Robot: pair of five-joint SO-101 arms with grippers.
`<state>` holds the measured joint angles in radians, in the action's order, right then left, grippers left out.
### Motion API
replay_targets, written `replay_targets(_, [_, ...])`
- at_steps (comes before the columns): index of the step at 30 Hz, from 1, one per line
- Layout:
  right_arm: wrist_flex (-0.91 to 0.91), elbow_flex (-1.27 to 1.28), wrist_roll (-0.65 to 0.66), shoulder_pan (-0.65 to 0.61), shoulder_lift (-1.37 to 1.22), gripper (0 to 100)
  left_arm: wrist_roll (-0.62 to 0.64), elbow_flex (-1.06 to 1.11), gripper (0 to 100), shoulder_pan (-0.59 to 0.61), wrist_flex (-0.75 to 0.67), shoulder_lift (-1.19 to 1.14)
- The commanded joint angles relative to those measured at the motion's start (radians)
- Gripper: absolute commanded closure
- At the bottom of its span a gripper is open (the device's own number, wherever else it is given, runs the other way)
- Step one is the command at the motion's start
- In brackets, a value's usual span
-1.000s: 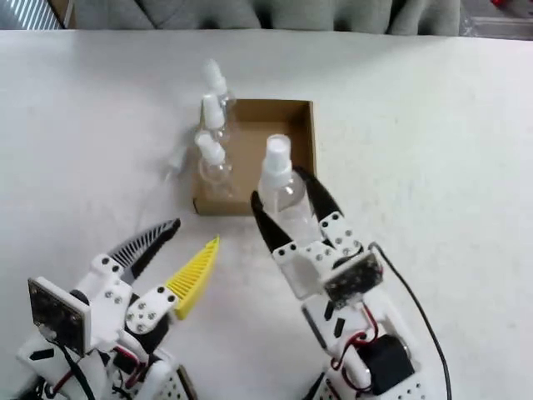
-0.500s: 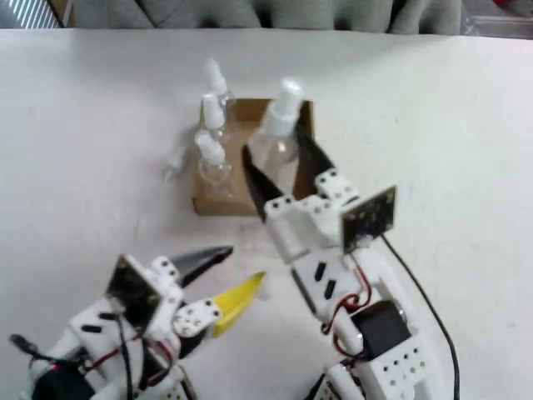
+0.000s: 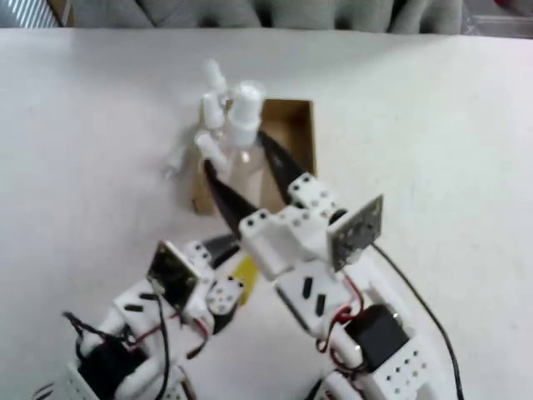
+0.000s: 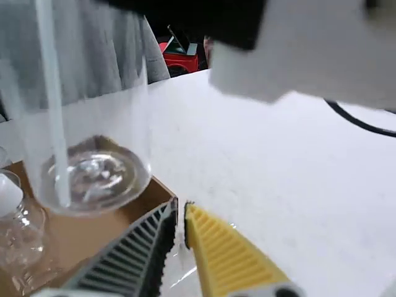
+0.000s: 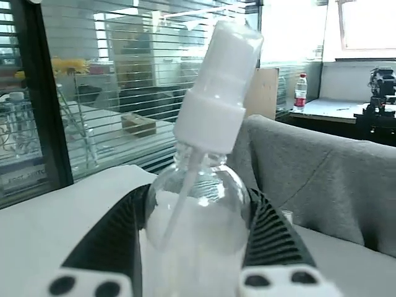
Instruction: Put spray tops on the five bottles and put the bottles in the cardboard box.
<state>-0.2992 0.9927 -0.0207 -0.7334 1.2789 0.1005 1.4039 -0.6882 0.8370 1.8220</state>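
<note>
bottles [image 3: 213, 112] crowding one box [image 3: 293, 132] side, other open

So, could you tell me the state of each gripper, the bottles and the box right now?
right gripper: shut on the held bottle
held bottle: spray top on, lifted over the cardboard box
left gripper: shut, empty
cardboard box: open, capped bottles along one side

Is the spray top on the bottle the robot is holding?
On. The white spray top sits on the neck of the bottle, tube reaching down inside; the right gripper is shut on it.
</note>
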Motion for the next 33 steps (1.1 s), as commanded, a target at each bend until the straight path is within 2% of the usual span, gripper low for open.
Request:
replay_targets(1, [-0.004, -0.006, -0.008, -0.036, -0.004, 98.3, 0.044, 0.008, 98, -0.008, -0.080, 0.012])
replay_targets(5, [-0.007, 0.026, -0.006, -0.033, 0.002, 98.3, 0.052, 0.008, 98, 0.004, -0.086, 0.012])
replay_targets(10, [-0.084, 0.054, -0.009, -0.031, 0.016, 98.3, 0.054, 0.003, 98, 0.124, -0.095, 0.012])
replay_targets(13, [-0.105, 0.072, -0.009, -0.035, 0.058, 98.3, 0.054, 0.003, 98, 0.156, -0.095, 0.012])
replay_targets(27, [-0.116, 0.141, -0.003, -0.027, 0.116, 98.3, 0.054, 0.008, 98, 0.156, -0.095, 0.012])
replay_targets(33, [-0.151, 0.146, -0.003, 0.061, 0.116, 98.3, 0.054, 0.009, 98, 0.157, -0.094, 0.012])
